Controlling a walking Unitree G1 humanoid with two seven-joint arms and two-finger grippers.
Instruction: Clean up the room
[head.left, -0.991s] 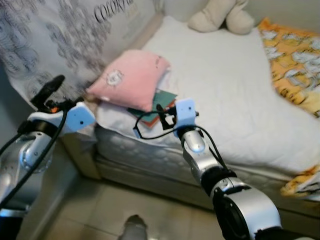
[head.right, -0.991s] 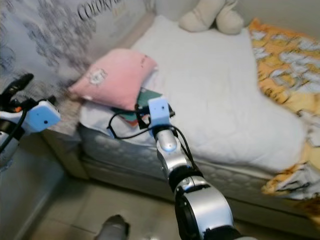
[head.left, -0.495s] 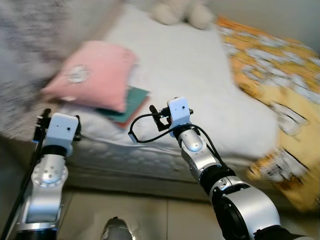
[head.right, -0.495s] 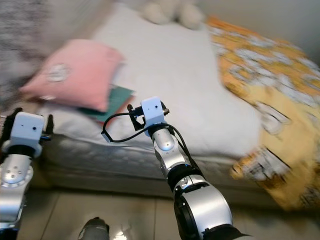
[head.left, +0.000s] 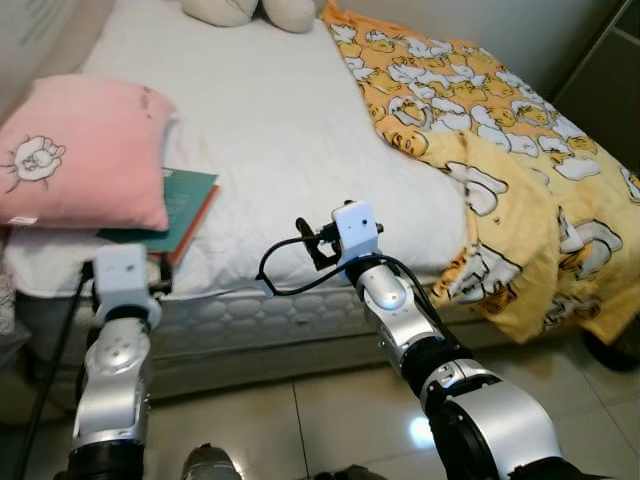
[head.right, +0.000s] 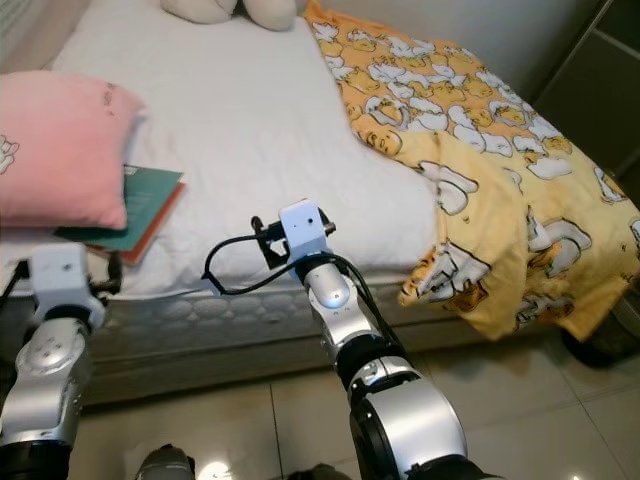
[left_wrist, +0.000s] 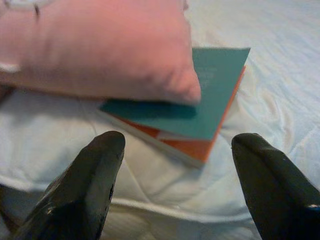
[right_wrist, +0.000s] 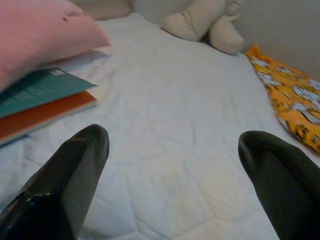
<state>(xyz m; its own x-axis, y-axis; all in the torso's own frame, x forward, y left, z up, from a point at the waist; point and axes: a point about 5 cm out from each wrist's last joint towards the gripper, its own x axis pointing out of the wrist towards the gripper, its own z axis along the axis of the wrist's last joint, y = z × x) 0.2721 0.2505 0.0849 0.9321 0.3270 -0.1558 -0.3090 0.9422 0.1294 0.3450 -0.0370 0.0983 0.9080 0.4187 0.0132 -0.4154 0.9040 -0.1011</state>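
Note:
A pink pillow (head.left: 80, 150) lies on the near left corner of the white bed (head.left: 270, 110), partly covering a teal book (head.left: 185, 200) stacked on an orange one (left_wrist: 192, 147). A yellow duck-print blanket (head.left: 500, 170) covers the bed's right side and hangs over its edge. A cream plush toy (head.left: 250, 10) sits at the head end. My left gripper (left_wrist: 178, 139) is open at the mattress edge, pointing at the books, holding nothing. My right gripper (right_wrist: 172, 135) is open and empty low over the bare sheet, right of the books.
Glossy tiled floor (head.left: 330, 400) runs along the bed's near side. A dark cabinet or door (head.left: 605, 70) stands at the far right, and a dark object (head.left: 615, 350) sits on the floor below the hanging blanket.
The camera has swung right, bringing the blanket into view. My left arm has come down from its raised spot at the left to the mattress edge before the books. The right arm holds its pose.

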